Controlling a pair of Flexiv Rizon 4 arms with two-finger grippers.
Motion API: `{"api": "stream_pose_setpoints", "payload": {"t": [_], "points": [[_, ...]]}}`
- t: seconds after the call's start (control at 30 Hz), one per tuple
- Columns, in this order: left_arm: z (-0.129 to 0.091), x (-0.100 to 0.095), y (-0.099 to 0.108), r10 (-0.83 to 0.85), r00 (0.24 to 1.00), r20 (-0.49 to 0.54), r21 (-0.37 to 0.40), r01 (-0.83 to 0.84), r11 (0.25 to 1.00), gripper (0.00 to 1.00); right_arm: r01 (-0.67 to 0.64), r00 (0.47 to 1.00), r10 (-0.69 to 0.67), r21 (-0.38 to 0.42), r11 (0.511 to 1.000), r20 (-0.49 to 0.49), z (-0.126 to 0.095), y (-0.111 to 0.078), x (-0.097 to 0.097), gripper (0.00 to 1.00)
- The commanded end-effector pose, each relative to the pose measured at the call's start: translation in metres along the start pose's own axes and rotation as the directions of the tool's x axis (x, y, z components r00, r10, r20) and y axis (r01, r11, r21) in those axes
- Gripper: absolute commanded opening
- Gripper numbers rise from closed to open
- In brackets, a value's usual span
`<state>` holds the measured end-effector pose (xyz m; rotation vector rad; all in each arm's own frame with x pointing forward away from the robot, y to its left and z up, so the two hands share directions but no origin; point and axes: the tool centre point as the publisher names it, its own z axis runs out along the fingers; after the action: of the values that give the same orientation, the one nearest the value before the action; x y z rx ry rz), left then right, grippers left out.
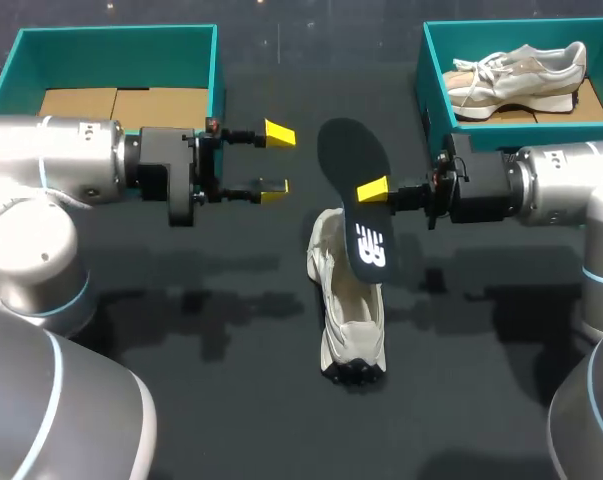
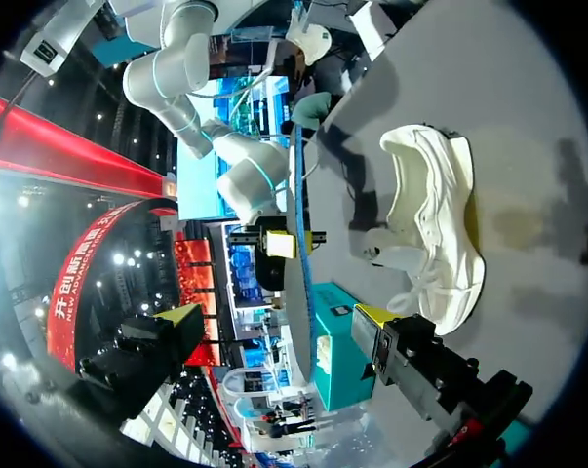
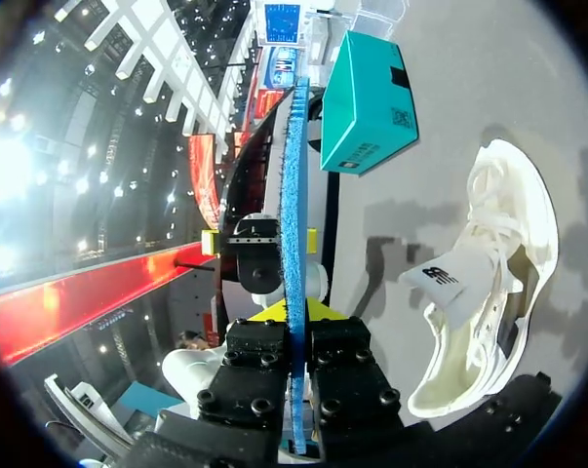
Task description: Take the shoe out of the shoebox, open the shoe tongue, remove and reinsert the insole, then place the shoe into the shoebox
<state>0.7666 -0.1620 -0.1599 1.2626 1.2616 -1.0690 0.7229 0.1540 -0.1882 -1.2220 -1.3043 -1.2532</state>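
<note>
dark grey table [image 1: 181,330], teal box [image 1: 433,80] at its far right corner (a beige sneaker [image 1: 516,72] inside)

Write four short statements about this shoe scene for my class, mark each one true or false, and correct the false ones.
1. The right gripper has its fingers shut on the flat black insole. True.
2. The white lace-up shoe is held up by the left gripper. False: the shoe lies on the dark table, and the left gripper is open and holds nothing.
3. The teal shoebox on the right is empty. False: a beige-and-white sneaker lies in it.
4. The black insole is out of the white lace-up shoe. True.
</note>
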Motion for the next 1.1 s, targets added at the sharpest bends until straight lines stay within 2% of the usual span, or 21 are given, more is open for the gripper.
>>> {"api": "stream_pose_setpoints", "payload": {"t": [0.03,0.17,0.5,0.6,0.67,0.7,0.77,0.87,1.0,1.1], "points": [[0.005,0.004,0.004,0.004,0.996,0.092,0.003,-0.004,1.0,1.0,0.001,1.0,-0.001,-0.003,1.0,-0.003,0.005,0.0,-0.003,0.0],[0.005,0.004,0.004,0.004,0.996,0.092,0.003,-0.004,1.0,1.0,0.001,1.0,-0.001,-0.003,1.0,-0.003,0.005,0.0,-0.003,0.0],[0.036,0.017,0.007,-0.007,1.0,0.004,-0.019,0.007,1.0,1.0,-0.006,0.999,0.006,-0.017,1.0,0.037,0.016,-0.002,0.001,0.0],[0.045,0.019,0.007,-0.015,1.0,0.001,-0.018,0.015,1.0,0.76,-0.007,1.0,0.008,-0.028,1.0,0.029,0.018,-0.004,0.002,0.0],[0.049,0.02,0.007,-0.019,1.0,0.002,-0.02,0.019,1.0,0.75,-0.008,1.0,0.008,-0.033,0.999,0.024,0.019,-0.005,0.003,0.0],[0.051,0.02,0.007,-0.015,1.0,0.0,-0.025,0.015,1.0,0.68,-0.008,1.0,0.008,-0.033,0.999,0.022,0.02,-0.006,0.003,0.0],[0.054,0.022,0.007,-0.019,1.0,0.003,-0.026,0.019,0.999,0.6,-0.008,1.0,0.009,-0.037,0.999,0.017,0.021,-0.007,0.003,0.0],[0.059,0.023,0.008,-0.018,1.0,0.005,-0.027,0.018,0.999,0.61,-0.012,1.0,0.012,-0.042,0.999,0.011,0.021,-0.008,0.003,0.0],[0.063,0.023,0.008,-0.019,1.0,0.01,-0.032,0.019,0.999,0.5,-0.017,1.0,0.017,-0.049,0.999,0.001,0.023,-0.009,0.002,0.0],[0.066,0.023,0.007,-0.02,1.0,0.015,-0.037,0.021,0.999,0.46,-0.018,1.0,0.018,-0.051,0.999,-0.002,0.024,-0.009,0.002,0.0]]}}
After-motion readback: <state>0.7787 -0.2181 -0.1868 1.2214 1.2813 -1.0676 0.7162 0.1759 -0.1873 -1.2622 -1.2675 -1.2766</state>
